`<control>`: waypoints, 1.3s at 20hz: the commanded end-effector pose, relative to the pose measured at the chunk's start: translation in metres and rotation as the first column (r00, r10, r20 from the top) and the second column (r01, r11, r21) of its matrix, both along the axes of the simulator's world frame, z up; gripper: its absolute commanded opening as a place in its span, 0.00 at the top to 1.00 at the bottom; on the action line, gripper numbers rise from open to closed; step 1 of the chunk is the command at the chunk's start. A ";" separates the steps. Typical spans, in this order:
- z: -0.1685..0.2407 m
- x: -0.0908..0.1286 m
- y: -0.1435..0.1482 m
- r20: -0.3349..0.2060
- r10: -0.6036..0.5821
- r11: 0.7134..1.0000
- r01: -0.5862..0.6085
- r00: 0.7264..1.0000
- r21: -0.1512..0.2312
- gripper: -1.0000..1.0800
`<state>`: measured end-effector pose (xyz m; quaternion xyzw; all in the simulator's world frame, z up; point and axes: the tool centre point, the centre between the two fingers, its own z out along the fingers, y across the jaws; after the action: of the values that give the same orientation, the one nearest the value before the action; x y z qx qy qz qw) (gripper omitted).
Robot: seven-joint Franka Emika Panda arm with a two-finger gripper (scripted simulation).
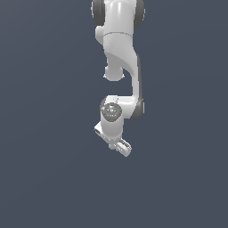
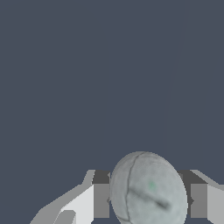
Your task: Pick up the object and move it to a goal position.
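Grasping ball [image 2: 148,190] between both fingers [image 2: 92,199] | jaws clenched on it | arm [image 1: 118,53] over plain grey ground

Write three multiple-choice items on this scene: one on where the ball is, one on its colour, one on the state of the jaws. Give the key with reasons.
1. Where is the ball?
A. Between the jaws of the gripper
B. Lying far from the arm
C. On a shelf

2. What colour is the ball?
A. Bright red
B. Pale grey-green, mottled
C. Black

3. What state are the jaws in?
A. Wide open, nothing between them
B. Out of view
C. Shut on the ball

Key: 1 A, the wrist view shows a finger on either side of it. 2 B, its surface is pale with faint mottling. 3 C, both fingers meet the ball's sides.
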<state>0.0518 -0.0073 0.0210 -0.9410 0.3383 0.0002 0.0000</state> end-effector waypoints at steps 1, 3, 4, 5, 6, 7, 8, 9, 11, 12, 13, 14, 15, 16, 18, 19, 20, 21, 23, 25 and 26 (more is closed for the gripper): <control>0.000 0.000 0.000 0.000 0.000 1.000 0.000 1.000 0.000 1.00; 0.000 0.000 0.000 0.000 0.000 1.000 0.000 1.000 0.000 1.00; 0.000 0.000 0.000 0.000 0.000 1.000 0.000 1.000 0.000 1.00; 0.000 0.000 0.000 0.000 0.000 1.000 0.000 1.000 0.000 1.00; 0.000 0.000 0.000 0.000 0.000 1.000 0.000 1.000 0.000 1.00; 0.000 0.000 0.000 0.000 0.000 1.000 0.000 1.000 0.000 1.00; 0.000 0.000 0.000 0.000 0.000 1.000 0.000 1.000 0.000 1.00; 0.001 0.000 -0.002 0.000 0.000 1.000 0.000 1.000 0.000 1.00; 0.005 0.000 -0.006 0.000 0.000 1.000 0.000 1.000 0.000 1.00; 0.008 0.000 -0.009 0.000 0.000 1.000 0.000 1.000 0.000 1.00; 0.011 -0.001 -0.013 0.000 0.000 1.000 0.000 1.000 0.000 1.00; 0.015 -0.001 -0.018 0.000 0.000 1.000 0.000 1.000 0.000 1.00; 0.020 -0.001 -0.024 0.000 0.000 1.000 0.000 1.000 0.000 1.00; 0.025 -0.002 -0.030 0.000 0.000 1.000 0.000 1.000 0.000 1.00; 0.038 -0.003 -0.046 0.000 0.000 1.000 0.000 1.000 0.000 1.00; 0.045 -0.003 -0.055 0.000 0.000 1.000 0.000 1.000 0.000 1.00; 0.053 -0.004 -0.064 0.000 0.000 1.000 0.000 1.000 0.000 1.00; 0.061 -0.004 -0.074 0.000 0.000 1.000 0.000 1.000 0.000 1.00; 0.078 -0.005 -0.093 0.000 -0.001 1.000 0.001 1.000 0.001 1.00; 0.094 -0.006 -0.113 0.000 -0.001 1.000 0.001 1.000 0.001 1.00; 0.102 -0.006 -0.122 0.000 -0.001 1.000 0.001 1.000 0.001 1.00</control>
<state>0.0465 -0.1150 0.1102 -0.9409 0.3387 0.0002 0.0003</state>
